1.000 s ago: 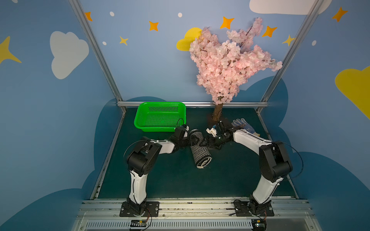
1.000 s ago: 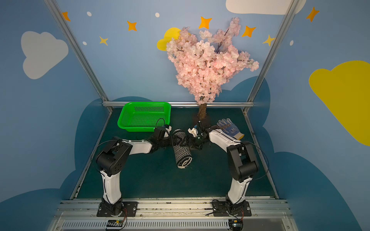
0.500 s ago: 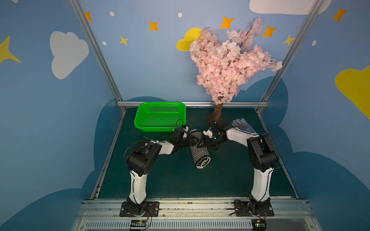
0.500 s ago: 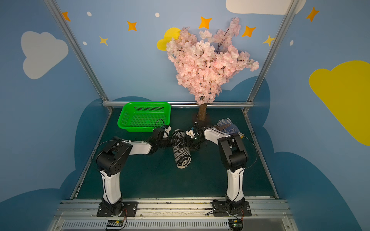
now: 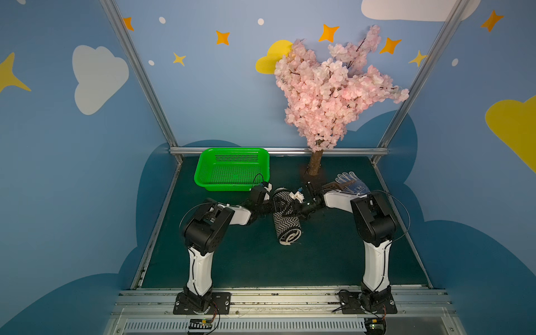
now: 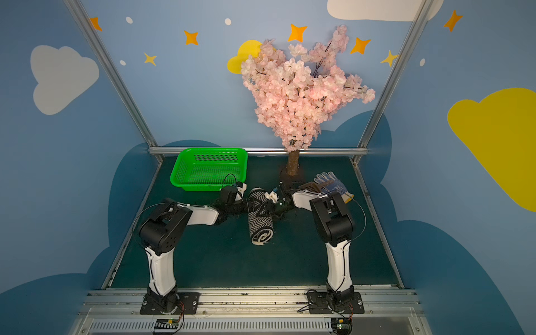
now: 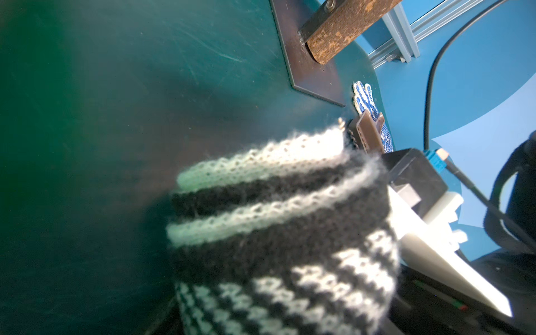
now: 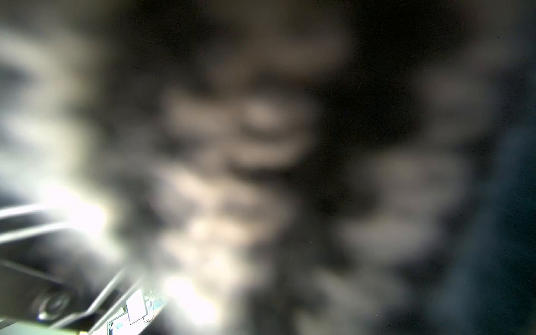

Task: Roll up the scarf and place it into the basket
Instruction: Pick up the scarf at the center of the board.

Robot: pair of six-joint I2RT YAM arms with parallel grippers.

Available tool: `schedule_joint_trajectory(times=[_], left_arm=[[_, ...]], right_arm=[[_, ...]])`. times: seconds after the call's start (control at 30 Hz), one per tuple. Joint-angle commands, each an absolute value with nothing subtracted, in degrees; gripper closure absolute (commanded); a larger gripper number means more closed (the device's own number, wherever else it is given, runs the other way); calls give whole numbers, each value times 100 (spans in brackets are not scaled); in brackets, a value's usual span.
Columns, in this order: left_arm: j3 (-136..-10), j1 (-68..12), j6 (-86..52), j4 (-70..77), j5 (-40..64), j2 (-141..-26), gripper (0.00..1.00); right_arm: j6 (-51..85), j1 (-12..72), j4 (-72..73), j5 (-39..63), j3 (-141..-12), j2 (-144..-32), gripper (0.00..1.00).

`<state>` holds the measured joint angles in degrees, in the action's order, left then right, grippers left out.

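Observation:
The scarf (image 5: 287, 226) lies rolled into a thick black-and-white cylinder on the green mat in both top views, its spiral end toward the front (image 6: 262, 238). My left gripper (image 5: 274, 204) reaches in from the left at the roll's far end, and its jaws hold the roll, which fills the left wrist view (image 7: 290, 232). My right gripper (image 5: 291, 206) presses against the same end from the right. Its fingers are hidden, and the right wrist view is only a blur of the scarf (image 8: 232, 174). The green basket (image 5: 232, 150) stands empty at the back left, just behind the left wrist.
A pink blossom tree rises from a trunk (image 5: 315, 162) on a dark base plate (image 7: 307, 66) behind the roll. A blue-dotted glove (image 5: 352, 182) and a small brown scoop (image 5: 333, 185) lie at the back right. Metal frame posts border the mat.
My right arm has swung in toward the roll, and its gripper now sits tight against the scarf. The left arm and the roll have hardly moved.

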<state>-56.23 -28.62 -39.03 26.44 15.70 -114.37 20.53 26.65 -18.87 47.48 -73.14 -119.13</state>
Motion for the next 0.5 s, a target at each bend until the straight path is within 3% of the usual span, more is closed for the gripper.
schedule_joint_trajectory(times=[0.0,0.1,0.17,0.2,0.47], left_arm=[[-5142,-2915,-4165,853,1627,-12047,17],[-5102,-2910,-4263,950,1665,-12043,17],[-5037,-2910,-4336,1042,1703,-12007,17],[-5027,-2896,-4353,1056,1717,-11974,16],[-4472,-2516,-4616,1549,2029,-11037,13]], right_arm=[[1980,2864,-2206,4361,-7037,-12267,48],[2055,2913,-2147,4249,-6952,-12359,62],[2087,2968,-2105,4204,-6949,-12416,80],[2108,2991,-2099,4187,-6943,-12435,100],[2465,2980,-1585,4474,-6750,-11891,100]])
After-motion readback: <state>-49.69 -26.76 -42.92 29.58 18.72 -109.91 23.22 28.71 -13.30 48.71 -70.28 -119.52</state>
